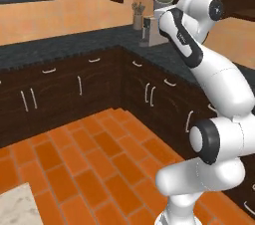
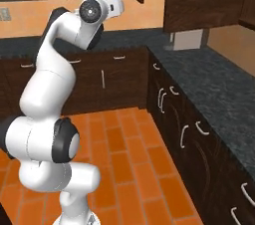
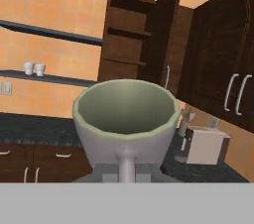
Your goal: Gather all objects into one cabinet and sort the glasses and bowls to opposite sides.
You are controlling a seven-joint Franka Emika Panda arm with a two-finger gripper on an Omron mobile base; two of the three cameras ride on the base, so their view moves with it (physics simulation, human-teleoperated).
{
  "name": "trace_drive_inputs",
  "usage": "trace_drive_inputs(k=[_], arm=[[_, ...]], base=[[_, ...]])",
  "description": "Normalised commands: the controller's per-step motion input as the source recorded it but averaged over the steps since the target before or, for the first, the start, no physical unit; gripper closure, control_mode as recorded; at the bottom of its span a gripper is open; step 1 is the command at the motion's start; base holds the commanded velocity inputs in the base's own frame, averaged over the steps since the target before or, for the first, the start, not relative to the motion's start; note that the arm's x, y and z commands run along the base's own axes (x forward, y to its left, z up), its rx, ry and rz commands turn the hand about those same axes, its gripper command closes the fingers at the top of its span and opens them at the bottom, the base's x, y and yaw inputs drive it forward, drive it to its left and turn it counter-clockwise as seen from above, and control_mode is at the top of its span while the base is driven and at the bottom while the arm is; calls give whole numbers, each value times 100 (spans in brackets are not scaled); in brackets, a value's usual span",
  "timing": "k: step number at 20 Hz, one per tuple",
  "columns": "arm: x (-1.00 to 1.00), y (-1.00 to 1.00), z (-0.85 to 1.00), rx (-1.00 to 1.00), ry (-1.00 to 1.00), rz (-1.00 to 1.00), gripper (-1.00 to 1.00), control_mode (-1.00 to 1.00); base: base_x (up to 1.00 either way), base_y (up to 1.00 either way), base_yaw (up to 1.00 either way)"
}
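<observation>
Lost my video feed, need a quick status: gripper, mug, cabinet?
Gripper shut on mug, carried upright, high over the counter. Cabinet ahead, door open, shelves bare. Nothing between.

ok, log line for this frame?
gripper: shut on mug | mug: upright, carried high | cabinet: door open, shelves visible | toaster: on counter

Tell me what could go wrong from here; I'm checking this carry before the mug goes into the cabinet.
The mug sits upright in the hand, so a sharp tilt could let it slip. The cabinet has its door swung open toward the robot, so the raised arm or mug could clip the door's edge on approach. The shelves look narrow, so the mug might catch one.
</observation>
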Motion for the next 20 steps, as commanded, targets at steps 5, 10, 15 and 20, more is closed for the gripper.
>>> trace_drive_inputs(k=[5, 10, 15, 20], arm=[[0, 0, 0, 0, 0, 0, 100, 100], [0, 0, 0, 0, 0, 0, 100, 100], [0, 0, 0, 0, 0, 0, 100, 100], [0, 0, 0, 0, 0, 0, 100, 100]], base=[[-49, -49, -31], [-36, -36, -34], [-34, -35, -36], [-3, -12, -53]])
